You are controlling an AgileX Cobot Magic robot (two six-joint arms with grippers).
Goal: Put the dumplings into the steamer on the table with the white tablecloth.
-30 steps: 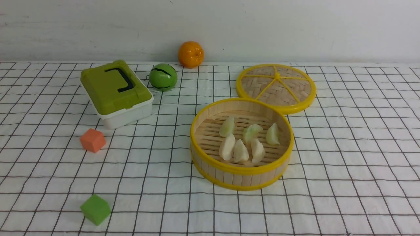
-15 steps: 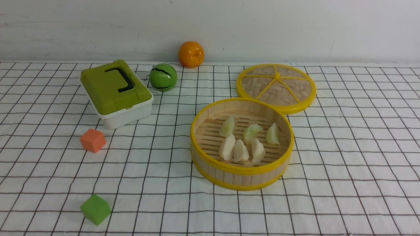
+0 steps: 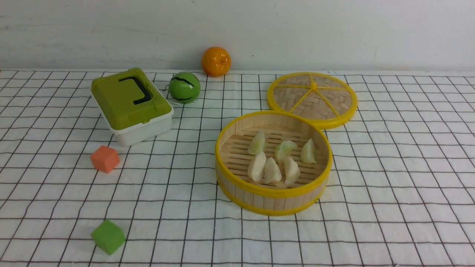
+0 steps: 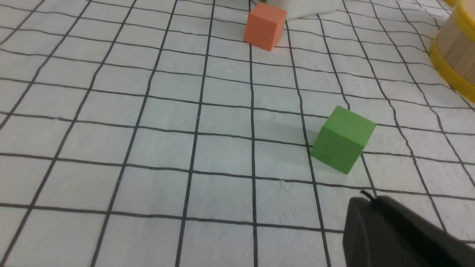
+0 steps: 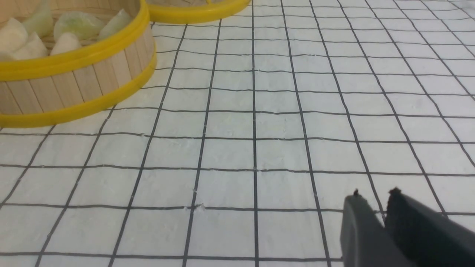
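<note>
Over the white grid-printed tablecloth (image 5: 259, 148) our right gripper (image 5: 374, 202) shows a slim gap between its empty fingers, our left gripper (image 4: 365, 200) is closed on nothing near the green foam cube (image 4: 343, 138), and six crescent dumplings (image 3: 272, 170) lie inside the round yellow-rimmed bamboo steamer (image 3: 272, 200).

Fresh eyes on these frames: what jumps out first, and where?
The yellow-rimmed bamboo steamer right of centre, with all six dumplings inside it. Its woven lid lies flat just behind it. On the left of the tablecloth sit a green-lidded box, an orange cube and a green cube.
</note>
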